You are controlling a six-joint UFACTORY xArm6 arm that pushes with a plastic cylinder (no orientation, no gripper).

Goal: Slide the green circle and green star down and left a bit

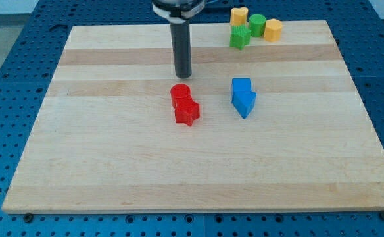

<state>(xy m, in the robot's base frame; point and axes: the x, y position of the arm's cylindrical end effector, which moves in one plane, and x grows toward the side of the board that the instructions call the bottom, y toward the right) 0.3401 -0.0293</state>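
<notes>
Nearest the camera on the pale wooden board sits a red star-shaped block, with a red cylinder block touching its far side. To their right, apart from them, a blue triangle block touching a blue cube points toward the near edge. My tip is just beyond the red cylinder, not touching it, and well to the left of the green pair. At the far right the green star block lies just nearer than the green circle block, the two touching. One yellow block sits just left of the circle, another yellow block at its right. No claw exists on this rod, so nothing is grasped.
</notes>
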